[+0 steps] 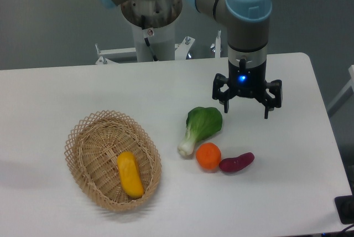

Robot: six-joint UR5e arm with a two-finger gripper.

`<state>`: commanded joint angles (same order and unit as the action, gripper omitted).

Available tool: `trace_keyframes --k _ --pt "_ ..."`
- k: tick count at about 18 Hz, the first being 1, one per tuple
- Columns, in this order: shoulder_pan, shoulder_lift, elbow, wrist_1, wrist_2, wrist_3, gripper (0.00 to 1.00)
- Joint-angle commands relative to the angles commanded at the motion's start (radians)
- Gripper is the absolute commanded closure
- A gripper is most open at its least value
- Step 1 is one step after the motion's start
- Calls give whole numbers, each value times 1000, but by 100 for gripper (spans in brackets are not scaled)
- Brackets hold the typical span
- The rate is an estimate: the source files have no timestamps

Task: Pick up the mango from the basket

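Even, soft overhead light fills the view. The white surface [83,90] is bright but shows no harsh glare. Shadows under the basket [113,159] are faint and diffuse. Focus is slightly soft throughout.

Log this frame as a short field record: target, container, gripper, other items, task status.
target: mango, lying inside the basket
container: basket, on the table at image left
gripper: gripper, open, empty, above the table, far from the basket
other items: bok choy, orange, sweet potato, grouped mid-table outside the basket
task status: mango not yet picked up
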<state>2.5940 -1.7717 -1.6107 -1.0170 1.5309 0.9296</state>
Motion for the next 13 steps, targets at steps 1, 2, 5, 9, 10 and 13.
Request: trace_keyframes --k 1,2,5,9,10,13 --pt "-2 -2 -3 2 3 -2 0" --pt "-2 -3 -11 3 2 0 0" --pt "0 0 -15 2 -6 -2 0" --pt "-6 -8 -31 3 -9 -15 0" --pt "-9 -11 -31 5 -9 -21 0" --pt "-44 -46 -31 9 -8 -93 0"
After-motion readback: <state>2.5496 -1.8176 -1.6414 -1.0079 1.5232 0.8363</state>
